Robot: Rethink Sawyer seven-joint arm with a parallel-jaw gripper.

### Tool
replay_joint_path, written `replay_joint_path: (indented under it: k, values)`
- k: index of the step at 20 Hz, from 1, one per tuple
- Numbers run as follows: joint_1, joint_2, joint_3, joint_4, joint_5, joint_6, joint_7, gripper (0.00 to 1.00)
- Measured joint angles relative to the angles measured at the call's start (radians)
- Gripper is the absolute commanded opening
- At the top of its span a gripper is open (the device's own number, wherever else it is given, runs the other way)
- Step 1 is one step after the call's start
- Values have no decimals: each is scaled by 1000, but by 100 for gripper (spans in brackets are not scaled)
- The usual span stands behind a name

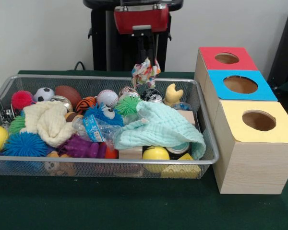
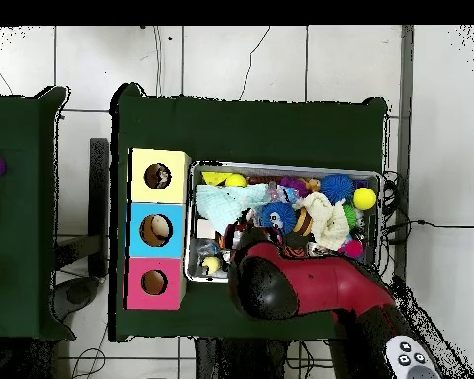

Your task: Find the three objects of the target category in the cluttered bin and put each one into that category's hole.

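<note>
My gripper (image 1: 146,60) is shut on a crumpled cloth patterned in white, red, yellow and green. It holds the cloth in the air just above the far rim of the wire mesh bin (image 1: 86,161), right of the bin's middle. No other patterned cloth shows among the clutter in the bin. In the overhead view the red arm (image 2: 310,286) lies over the bin's near edge (image 2: 280,166) and hides the gripper and the cloth. Three wooden boxes with round holes stand beside the bin: red (image 1: 209,55), blue (image 1: 221,91) and yellow (image 1: 252,158).
The bin holds a mint cloth (image 1: 163,127), a cream cloth (image 1: 50,122), spiky balls (image 1: 24,143), a baseball (image 1: 107,97), a yellow ball (image 1: 155,153), small sport balls and a plastic bottle (image 1: 93,128). The boxes touch in a row (image 2: 157,229).
</note>
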Motion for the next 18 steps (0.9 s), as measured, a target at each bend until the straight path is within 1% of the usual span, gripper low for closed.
replay_joint_path:
  k: [1,5,8,11,14,18]
  values:
    - [26,-12,-7,7,16,0,0,0]
    - [70,-38,-21,14,52,0,0,0]
    - [89,-49,-32,14,70,0,0,0]
    - [123,-68,-61,14,99,8,0,0]
    - [143,-76,-79,14,112,18,0,0]
    - [213,-93,-132,6,144,71,0,0]
